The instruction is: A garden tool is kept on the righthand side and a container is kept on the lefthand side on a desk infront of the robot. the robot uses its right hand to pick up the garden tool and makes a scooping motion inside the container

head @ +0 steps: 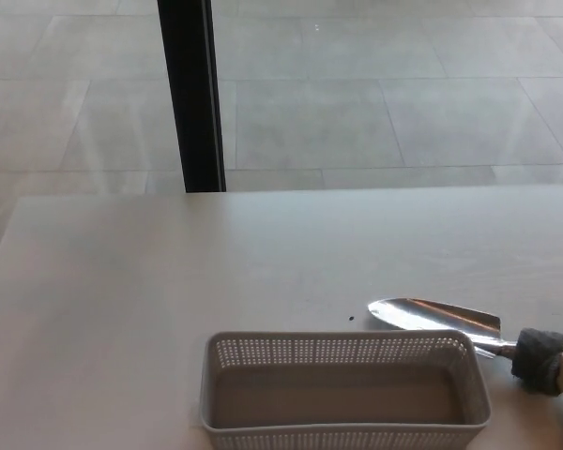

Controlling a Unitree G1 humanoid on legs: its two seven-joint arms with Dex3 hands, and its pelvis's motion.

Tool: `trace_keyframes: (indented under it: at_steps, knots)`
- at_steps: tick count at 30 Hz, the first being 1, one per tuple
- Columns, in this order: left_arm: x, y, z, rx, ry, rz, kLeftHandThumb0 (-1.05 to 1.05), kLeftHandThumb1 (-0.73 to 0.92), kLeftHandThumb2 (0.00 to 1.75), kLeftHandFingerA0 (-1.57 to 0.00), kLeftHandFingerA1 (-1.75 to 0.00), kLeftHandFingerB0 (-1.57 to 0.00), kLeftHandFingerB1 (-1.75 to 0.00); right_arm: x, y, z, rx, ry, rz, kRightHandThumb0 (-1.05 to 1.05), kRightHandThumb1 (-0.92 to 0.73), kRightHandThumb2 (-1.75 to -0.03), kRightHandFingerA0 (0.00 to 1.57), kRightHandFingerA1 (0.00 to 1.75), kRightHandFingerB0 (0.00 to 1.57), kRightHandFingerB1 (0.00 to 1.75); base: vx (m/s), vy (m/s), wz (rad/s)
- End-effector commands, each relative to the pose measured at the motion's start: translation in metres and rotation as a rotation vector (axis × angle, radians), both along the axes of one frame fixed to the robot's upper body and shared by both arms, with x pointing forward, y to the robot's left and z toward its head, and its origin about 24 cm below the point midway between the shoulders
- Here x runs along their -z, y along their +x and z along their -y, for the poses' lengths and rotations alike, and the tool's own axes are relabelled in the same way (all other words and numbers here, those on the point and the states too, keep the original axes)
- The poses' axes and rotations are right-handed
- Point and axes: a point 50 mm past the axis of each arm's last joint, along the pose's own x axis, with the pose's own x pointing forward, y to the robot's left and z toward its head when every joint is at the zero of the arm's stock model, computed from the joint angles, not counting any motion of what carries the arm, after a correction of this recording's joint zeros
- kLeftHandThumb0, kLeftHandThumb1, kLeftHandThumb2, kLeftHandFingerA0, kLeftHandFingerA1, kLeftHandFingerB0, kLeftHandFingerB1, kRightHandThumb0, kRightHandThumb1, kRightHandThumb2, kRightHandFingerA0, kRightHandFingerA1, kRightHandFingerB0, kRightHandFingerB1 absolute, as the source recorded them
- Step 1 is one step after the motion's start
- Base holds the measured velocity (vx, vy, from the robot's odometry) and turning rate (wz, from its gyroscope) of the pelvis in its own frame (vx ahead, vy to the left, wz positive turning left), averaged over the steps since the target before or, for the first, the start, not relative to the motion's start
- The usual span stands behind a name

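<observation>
The garden trowel [433,317] has a shiny metal blade and lies low and nearly flat over the table, just behind the right rear corner of the container, tip pointing left. My right hand [540,360] shows only as a dark part at the right edge, shut around the trowel's handle; a pale bit of handle sticks out past it. The container [345,431] is a grey perforated plastic basket at the table's front, empty inside. My left hand does not show.
The pale table [169,281] runs wide to the left and behind the basket. A black post [191,94] stands beyond the table's far edge on the tiled floor. A small dark speck [351,318] lies near the trowel's tip.
</observation>
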Motion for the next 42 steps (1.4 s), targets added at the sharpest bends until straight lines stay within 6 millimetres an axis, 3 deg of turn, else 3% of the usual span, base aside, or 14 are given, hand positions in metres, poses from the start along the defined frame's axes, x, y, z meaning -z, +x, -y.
trace_keyframes:
  at_steps: [1, 2, 4, 7, 10, 12, 16, 17, 19, 25, 34, 40, 41, 42]
  knots:
    - [-0.005, 0.001, -0.005, -0.006, 0.002, 0.023, -0.57, 0.70, 0.61, -0.61, -0.67, -0.54, -0.52, -0.002, 0.001, 0.008, -0.067, -0.241, -0.066, -0.36, -0.68, -0.72, 0.85, 1.74, 0.80, 0.95, 0.00, 0.000, 0.00]
    - [-0.005, 0.001, -0.005, -0.005, 0.003, 0.022, -0.57, 0.70, 0.61, -0.61, -0.68, -0.54, -0.53, -0.001, 0.002, 0.010, -0.042, -0.251, -0.095, -0.43, -0.64, -0.71, 0.99, 1.70, 0.77, 1.21, 0.00, 0.000, 0.00]
    - [-0.004, 0.002, -0.004, -0.012, 0.001, 0.023, -0.56, 0.69, 0.60, -0.64, -0.69, -0.55, -0.52, -0.002, 0.004, 0.014, 0.030, -0.249, -0.157, -0.41, -0.74, -0.66, 0.84, 1.71, 0.73, 1.25, 0.00, 0.000, 0.00]
    - [-0.004, 0.001, -0.004, -0.016, 0.000, 0.020, -0.57, 0.69, 0.61, -0.64, -0.69, -0.55, -0.52, -0.001, 0.006, 0.020, 0.131, -0.192, -0.211, -0.37, -0.76, -0.71, 0.87, 1.50, 0.73, 0.81, 0.00, 0.000, 0.00]
    - [-0.004, -0.001, -0.004, -0.003, 0.003, 0.013, -0.57, 0.70, 0.61, -0.60, -0.69, -0.53, -0.52, 0.001, 0.005, 0.022, 0.163, -0.151, -0.212, -0.35, -0.71, -0.71, 0.92, 1.42, 0.77, 0.80, 0.00, 0.000, 0.00]
    - [-0.003, -0.003, -0.004, -0.017, -0.004, 0.022, -0.57, 0.69, 0.61, -0.57, -0.66, -0.52, -0.52, 0.002, 0.004, 0.022, 0.175, -0.150, -0.261, -0.42, -0.71, -0.67, 0.84, 1.37, 0.61, 0.65, 0.00, 0.000, 0.00]
    - [-0.001, -0.003, -0.002, -0.007, 0.017, 0.001, -0.57, 0.70, 0.61, -0.57, -0.60, -0.51, -0.48, 0.002, 0.003, 0.019, 0.142, -0.035, -0.344, -0.70, -0.74, -0.63, 0.55, 0.72, 0.21, 0.31, 0.00, 0.000, 0.00]
    - [-0.001, -0.004, -0.002, -0.014, 0.008, 0.007, -0.57, 0.69, 0.61, -0.57, -0.61, -0.50, -0.49, 0.002, 0.002, 0.018, 0.125, -0.008, -0.400, -0.98, -0.67, -1.00, 0.00, 0.18, 0.00, 0.06, 0.00, 0.000, 0.00]
    - [-0.001, -0.002, -0.001, -0.023, -0.010, 0.015, -0.57, 0.70, 0.61, -0.56, -0.61, -0.50, -0.50, -0.002, 0.004, 0.015, 0.093, -0.023, -0.438, -0.96, -0.66, -0.85, 0.00, 0.00, 0.00, 0.01, 0.00, 0.000, 0.00]
    - [0.002, -0.006, 0.000, -0.015, 0.015, -0.018, -0.57, 0.70, 0.61, -0.60, -0.63, -0.51, -0.50, -0.013, 0.003, 0.008, 0.021, 0.025, -0.457, -1.05, -0.78, -0.65, 0.00, 0.00, 0.00, 0.00, 0.00, 0.000, 0.00]
    - [0.000, -0.003, -0.001, -0.026, 0.014, -0.004, -0.57, 0.69, 0.61, -0.61, -0.62, -0.54, -0.48, -0.050, -0.009, 0.010, -0.013, 0.165, -0.356, -1.05, -0.79, -0.64, 0.00, 0.00, 0.00, 0.00, 0.00, 0.000, 0.00]
    - [0.000, -0.005, -0.002, -0.018, 0.020, -0.010, -0.57, 0.69, 0.61, -0.61, -0.60, -0.55, -0.47, -0.094, -0.040, 0.047, 0.061, 0.237, -0.181, -1.05, -0.81, -0.65, 0.00, 0.00, 0.00, 0.00, 0.00, 0.000, 0.00]
    - [-0.001, -0.005, -0.003, -0.008, 0.020, -0.015, -0.58, 0.70, 0.61, -0.60, -0.61, -0.53, -0.49, -0.101, -0.050, 0.061, 0.110, 0.263, -0.122, -1.05, -0.63, -0.98, 0.00, 0.00, 0.00, 0.00, 0.00, 0.000, 0.00]
    - [-0.001, -0.006, -0.003, -0.004, 0.019, -0.018, -0.58, 0.70, 0.61, -0.60, -0.61, -0.53, -0.49, -0.105, -0.055, 0.067, 0.130, 0.273, -0.097, -1.05, -0.63, -0.98, 0.00, 0.00, 0.00, 0.00, 0.00, 0.000, 0.00]
